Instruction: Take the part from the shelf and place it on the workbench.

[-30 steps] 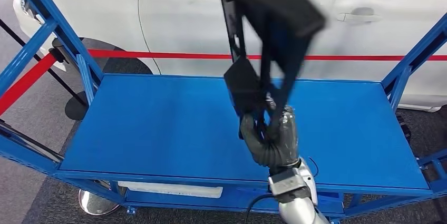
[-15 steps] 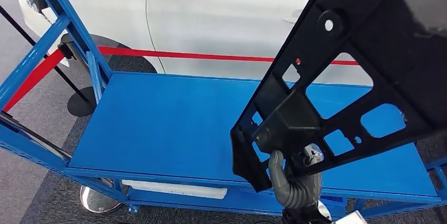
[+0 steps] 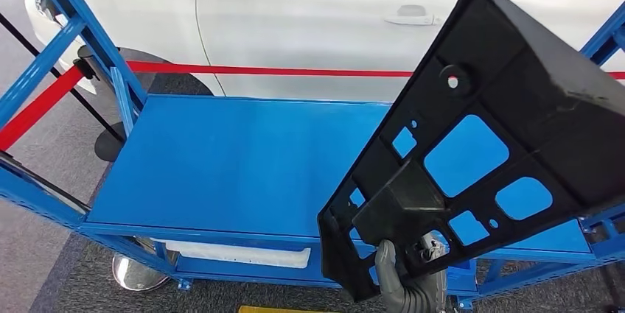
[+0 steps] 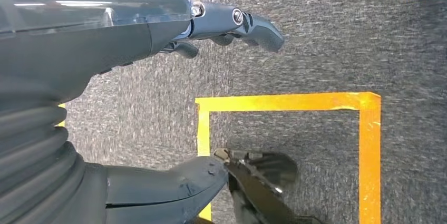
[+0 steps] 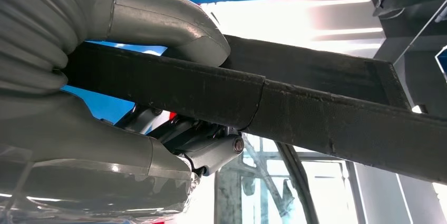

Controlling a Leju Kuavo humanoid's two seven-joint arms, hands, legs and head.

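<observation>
Blue shelf deck (image 3: 221,166), white car (image 3: 295,26) behind, right robot hand (image 3: 413,283) gripping black part (image 3: 531,107)

No readable text, labels, brands or numbers in any view. Black part (image 3: 501,143), blue shelf (image 3: 243,166) and white car (image 3: 295,26) carry no legible markings. Yellow floor tape (image 4: 284,103) plain, unlettered.

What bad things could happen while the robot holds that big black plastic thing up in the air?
The big black plastic panel with cut-out holes is gripped by the right hand at one lower corner alone, so it might tip or slip out. It also stands tall near the blue metal shelf frame and could bump it. The left hand hangs over the floor, giving no support.
</observation>
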